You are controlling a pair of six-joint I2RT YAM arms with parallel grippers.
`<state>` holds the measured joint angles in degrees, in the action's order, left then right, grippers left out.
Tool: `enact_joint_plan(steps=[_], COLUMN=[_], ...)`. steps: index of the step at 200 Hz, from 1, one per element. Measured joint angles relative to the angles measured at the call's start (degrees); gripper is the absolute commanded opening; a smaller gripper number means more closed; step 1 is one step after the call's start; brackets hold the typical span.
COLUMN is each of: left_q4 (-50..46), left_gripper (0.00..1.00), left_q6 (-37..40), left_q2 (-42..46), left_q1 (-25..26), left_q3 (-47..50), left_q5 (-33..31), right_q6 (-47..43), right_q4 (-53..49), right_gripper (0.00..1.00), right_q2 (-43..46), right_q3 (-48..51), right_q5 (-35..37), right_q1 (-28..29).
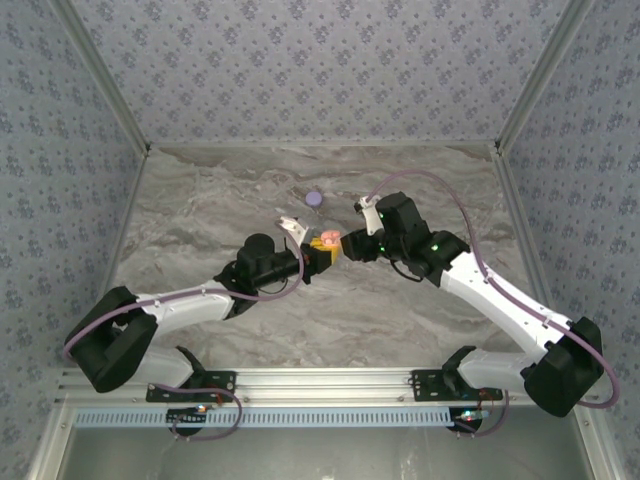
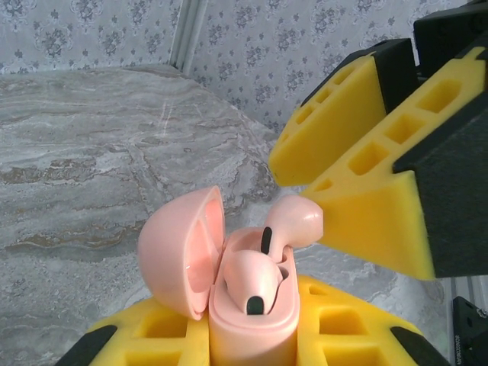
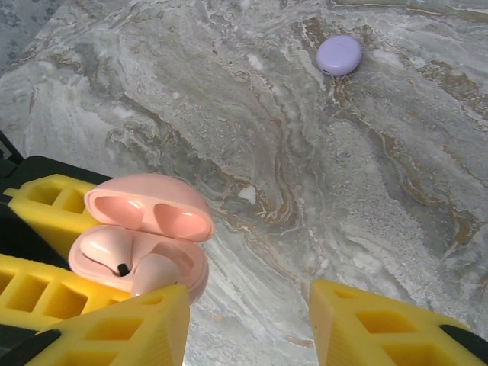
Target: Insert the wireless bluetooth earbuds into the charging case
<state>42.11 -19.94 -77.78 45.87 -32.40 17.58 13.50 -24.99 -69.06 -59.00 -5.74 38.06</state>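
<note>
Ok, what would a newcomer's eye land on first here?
The open pink charging case, clamped in the left gripper mid-table, one earbud seated in it. The second earbud sits tilted, half out of its well, against one finger of the open right gripper. A lilac disc lies on the marble farther back.

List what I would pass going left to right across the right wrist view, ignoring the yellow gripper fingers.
In order: seated earbud in the open pink charging case → second earbud → small whitish bit on the table → purple disc.
</note>
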Motion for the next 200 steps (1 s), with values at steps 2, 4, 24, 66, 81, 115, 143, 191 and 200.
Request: enact_joint_plan(steps=[2,4,24,66,81,115,143,191,200], left_q4=[-0.02,-0.02,0.02,0.11,0.11,0.09,0.09,0.66,1.33], left_gripper=[0.00,0.00,0.00,0.00,0.00,0.00,0.00,0.00,0.00], left_q6=[0.00,0.00,0.00,-0.02,0.00,0.02,0.02,0.04,0.04], left_q2=[0.02,0.07,0.11,0.13,0.13,0.13,0.13,0.13,0.13], left_q1=[0.00,0.00,0.00,0.07,0.07,0.07,0.07,0.07,0.07], left_q3=[0.00,0.00,0.00,0.00,0.00,0.00,0.00,0.00,0.00], left_q5=[0.00,0.02,0.35,1.27,1.27,1.27,1.22,3.19,4.37], right_q6=[0.00,0.02,0.20,0.66,1.01,1.53,2.05,2.51,2.58], right_q4=[-0.04,-0.07,-0.17,-0.66,-1.01,-1.84,-2.27,-1.86,-1.42], right_gripper=[0.48,0.48,0.48,0.48,0.48,0.48,0.47,0.36,0.34], right_q2=[-0.02,-0.02,-0.22,-0.98,-1.22,-1.25,-1.25,-1.09,-0.96], right_q3=[0.00,0.00,-0.09,-0.13,-0.20,-0.20,-0.20,0.17,0.68], right_q5=[0.02,0.00,0.46,1.53,1.97,2.40,2.51,-2.43,-4.35], right_q1=[-0.04,-0.07,-0.28,-0.72,-0.98,-1.95,-2.91,-8.76,-10.40])
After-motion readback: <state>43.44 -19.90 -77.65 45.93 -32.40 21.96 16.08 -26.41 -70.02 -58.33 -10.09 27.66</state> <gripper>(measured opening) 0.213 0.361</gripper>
